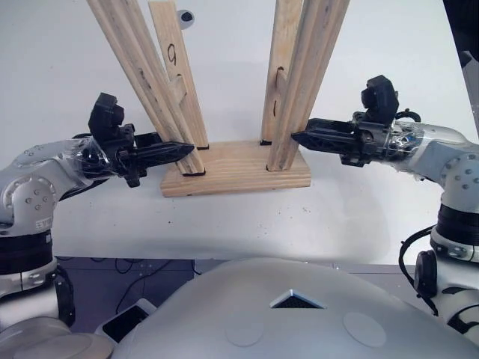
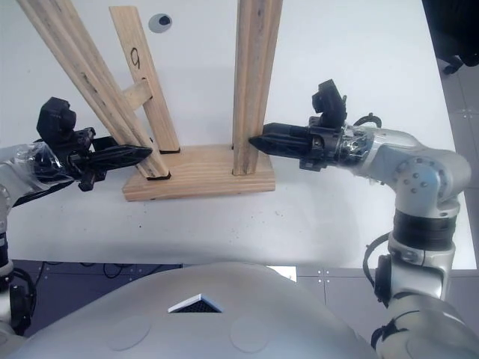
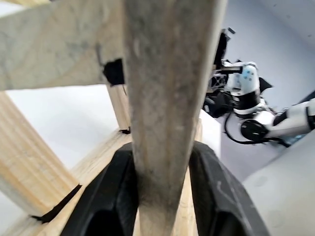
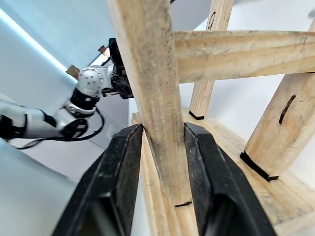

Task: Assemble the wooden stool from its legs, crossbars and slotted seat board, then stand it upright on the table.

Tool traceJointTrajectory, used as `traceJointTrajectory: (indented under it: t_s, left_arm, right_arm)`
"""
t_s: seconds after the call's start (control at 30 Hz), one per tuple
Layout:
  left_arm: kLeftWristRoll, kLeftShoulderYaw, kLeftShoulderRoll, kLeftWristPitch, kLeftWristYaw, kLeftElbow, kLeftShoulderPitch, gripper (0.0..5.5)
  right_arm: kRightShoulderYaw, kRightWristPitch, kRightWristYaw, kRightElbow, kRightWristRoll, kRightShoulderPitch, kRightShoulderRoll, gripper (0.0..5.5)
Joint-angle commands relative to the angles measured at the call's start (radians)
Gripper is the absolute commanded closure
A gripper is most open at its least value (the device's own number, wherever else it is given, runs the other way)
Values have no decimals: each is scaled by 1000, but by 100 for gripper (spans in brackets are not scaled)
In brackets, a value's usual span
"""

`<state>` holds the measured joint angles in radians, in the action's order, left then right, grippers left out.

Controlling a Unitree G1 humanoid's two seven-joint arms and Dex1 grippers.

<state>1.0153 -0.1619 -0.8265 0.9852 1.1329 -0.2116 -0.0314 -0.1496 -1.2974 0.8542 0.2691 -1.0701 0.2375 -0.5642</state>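
Left eye view, upturned stool, handwritten 9 on leg

Seat board flat on table; four legs stand up from it. Gap between far-left leg and far-right leg is open down to the board. Crossbar spans the left pair at mid-height and blocks passage there. Left gripper clamps near-left leg, right gripper near-right leg, taking the outer flanks. Front approach over the table unobstructed.
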Motion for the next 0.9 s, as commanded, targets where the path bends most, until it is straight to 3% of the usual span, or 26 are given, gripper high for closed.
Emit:
traceJointTrajectory:
  t_s: [0.03, 0.17, 0.27, 0.37, 0.4, 0.57, 0.9]
  left_arm:
    - [-29, 144, 24, 284, -50, 305, -256, 431]
    - [-107, 187, 34, 301, -11, 561, -415, 432]
    - [-194, 306, 32, 269, 69, 660, -482, 432]
    - [-271, 389, 47, 225, 123, 719, -529, 432]
    - [-280, 392, 54, 216, 135, 737, -544, 395]
    - [-260, 338, 60, 253, 184, 805, -589, 317]
    - [-213, 182, 22, 334, 181, 729, -501, 156]
  right_arm:
    - [107, -317, -293, -310, -159, 222, -26, 425]
    - [233, -317, -400, -628, -173, 454, -42, 431]
    - [324, -317, -406, -716, -194, 508, -49, 431]
    - [344, -317, -405, -770, -183, 533, -36, 431]
    - [330, -317, -401, -787, -161, 543, -28, 392]
    - [255, -316, -380, -832, -130, 560, -15, 305]
    - [158, -316, -306, -783, -207, 535, -49, 120]
